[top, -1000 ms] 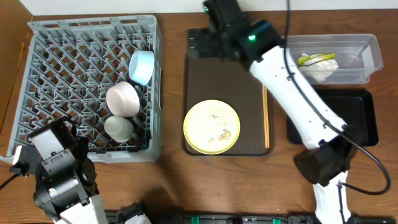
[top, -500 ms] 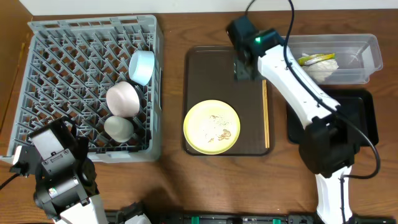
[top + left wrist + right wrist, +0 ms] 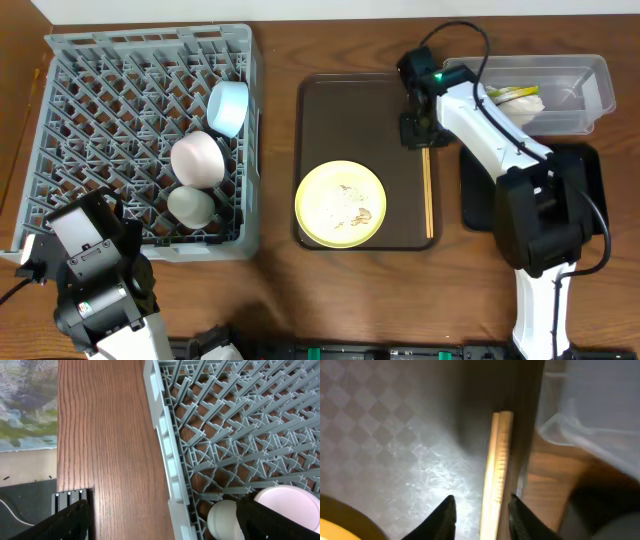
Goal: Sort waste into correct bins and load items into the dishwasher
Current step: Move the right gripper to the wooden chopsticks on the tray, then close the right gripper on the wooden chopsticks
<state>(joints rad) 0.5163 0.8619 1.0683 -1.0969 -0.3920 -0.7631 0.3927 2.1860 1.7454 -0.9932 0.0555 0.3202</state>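
Along the 3 o'clock edge of the dark brown serving tray point(image 3: 345, 120), the chopsticks point(image 3: 428, 195) lie with their long axis running 12 to 6. The right gripper point(image 3: 418, 130) sits over their 12 o'clock end, its fingers point(image 3: 445, 517) narrow and straddling them, not yet pinching.

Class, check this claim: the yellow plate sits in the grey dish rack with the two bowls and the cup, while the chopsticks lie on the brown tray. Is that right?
No. The overhead view shows the yellow plate on the brown tray, beside the chopsticks, not in the grey dish rack. The blue bowl, pink bowl and cup are in it.
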